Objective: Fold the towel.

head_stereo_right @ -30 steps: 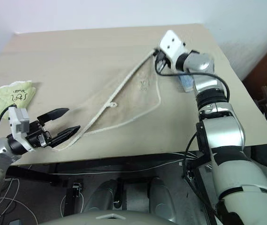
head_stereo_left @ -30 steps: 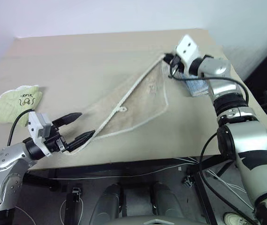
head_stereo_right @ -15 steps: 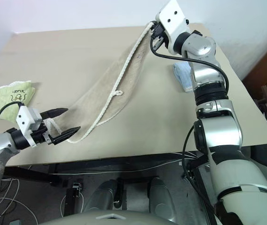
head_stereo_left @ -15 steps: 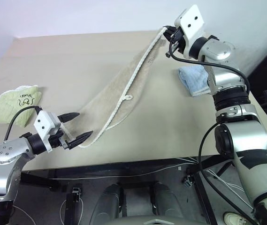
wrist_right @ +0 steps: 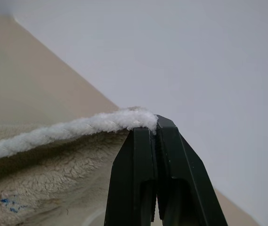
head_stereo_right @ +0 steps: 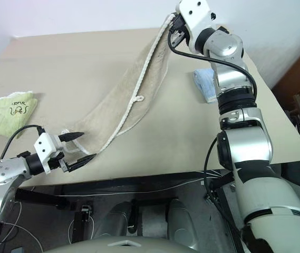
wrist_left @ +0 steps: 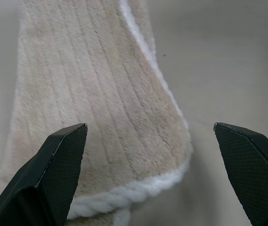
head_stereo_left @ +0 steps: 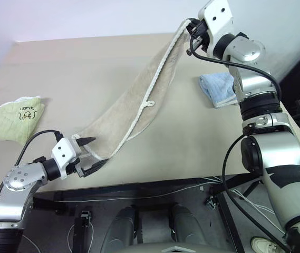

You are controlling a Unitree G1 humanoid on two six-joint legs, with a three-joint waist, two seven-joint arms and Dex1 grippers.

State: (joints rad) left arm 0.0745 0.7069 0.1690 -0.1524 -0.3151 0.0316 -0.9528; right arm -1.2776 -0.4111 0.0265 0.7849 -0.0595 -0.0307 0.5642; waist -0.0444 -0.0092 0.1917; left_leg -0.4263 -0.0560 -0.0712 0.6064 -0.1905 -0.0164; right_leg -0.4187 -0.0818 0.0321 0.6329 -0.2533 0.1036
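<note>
- Near edge first: your left gripper (head_stereo_left: 89, 155) sits with its fingers spread wide, the towel's (head_stereo_left: 139, 100) near corner lying between them but not pinched yet.
- The towel is soft, floppy terry, light, so it'll sag and twist wherever you don't support it. The white rope hem (wrist_left: 138, 188) at that near corner looks like the best spot to take hold; I reckon it's grippier than the plush.
- Its long axis runs diagonally from near left up to far right, the near end resting on the table (head_stereo_left: 76, 68).
- Far right, your right gripper (head_stereo_left: 193, 29) is clenched tight on the far corner's hem, holding it up off the table.
</note>
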